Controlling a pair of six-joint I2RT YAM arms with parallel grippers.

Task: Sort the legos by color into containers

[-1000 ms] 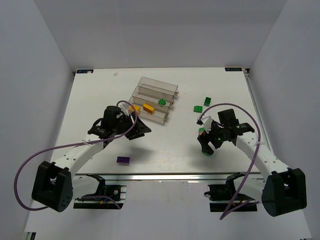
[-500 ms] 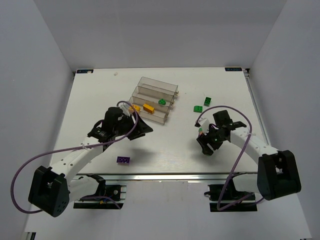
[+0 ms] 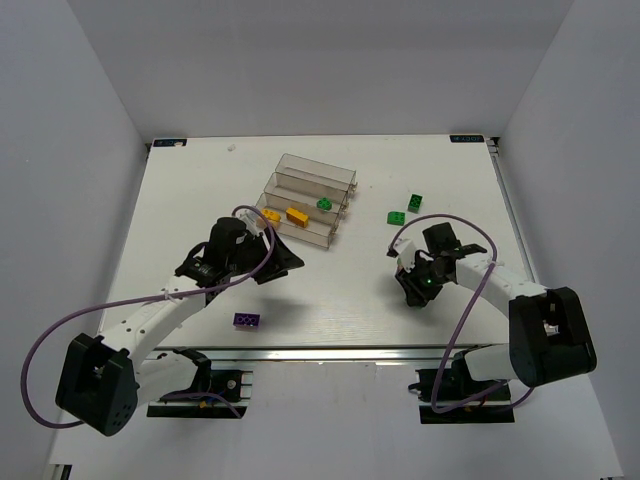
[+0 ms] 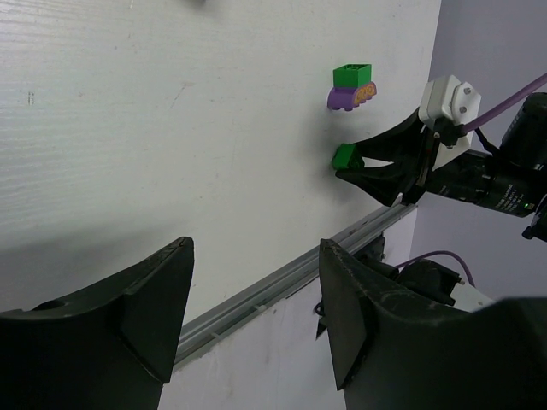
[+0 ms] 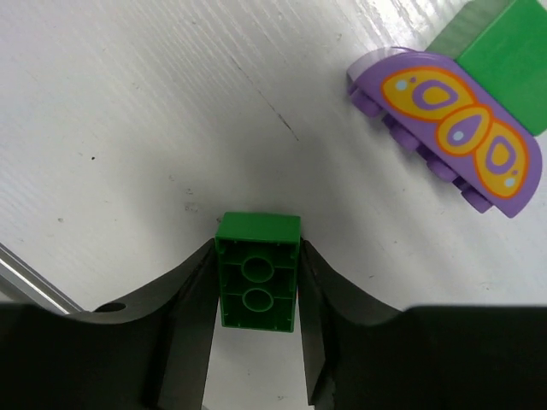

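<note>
Partway. The containers [image 3: 300, 165] at the tabletop's far middle hold two yellow-orange bricks [image 3: 297, 214] in the nearest bin and one green lego [image 3: 324, 204] in a bin behind it. Right pincer [image 3: 415, 288] is clamped on a green brick [image 5: 257, 272] at the tabletop's right-near part, well apart from the bins. Left pincer [image 4: 256, 248] is released and empty. Unsorted: two green pieces [image 3: 397, 217] toward the right edge, purple brick [image 3: 248, 320] by the near edge.

Bright and even from overhead; white counter [image 3: 180, 200] and grey walls [image 3: 90, 90] not washed out in the top view. Soft grey shadow on the counter by the left claw [image 3: 288, 258]. Crisp in the right wrist view, down to counter grain and green brick [image 5: 256, 269]; faint sheen on the purple piece [image 5: 444, 128]. Left wrist view softer, near fingers [image 4: 128, 316] dark and slightly blurred.
</note>
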